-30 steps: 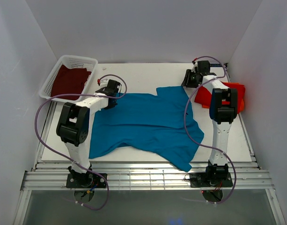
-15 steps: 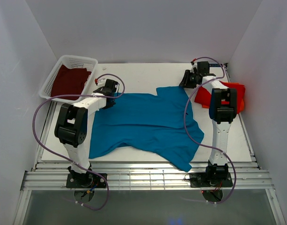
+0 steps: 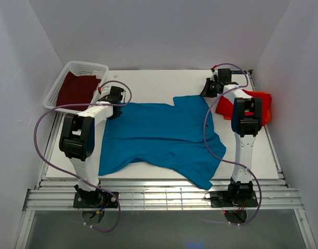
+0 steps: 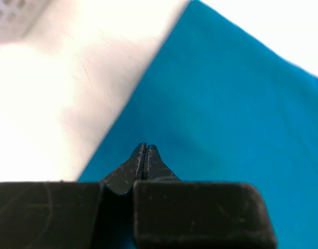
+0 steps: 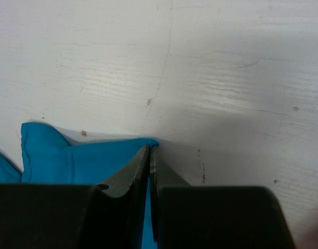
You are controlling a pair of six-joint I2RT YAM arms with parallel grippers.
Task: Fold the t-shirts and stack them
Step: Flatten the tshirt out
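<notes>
**Two arms meet a teal shirt at its far edge**

From above, white walls close in a white table. The teal-blue t-shirt lies spread across it, and the two arms reach to the shirt's far corners. A white mesh basket holding the dark maroon t-shirt sits just left of the left gripper. The bright red-orange t-shirt is bunched just right of the right gripper.

The left wrist camera adds what the overhead cannot. The left gripper has its fingers pressed together, tips over the teal-blue t-shirt beside its left edge. Bare table lies to the left. Whether cloth is caught cannot be told.

The right wrist camera shows the scuffed table ahead. The right gripper is closed at a corner of the teal-blue t-shirt, with a sliver of blue between its fingers.
</notes>
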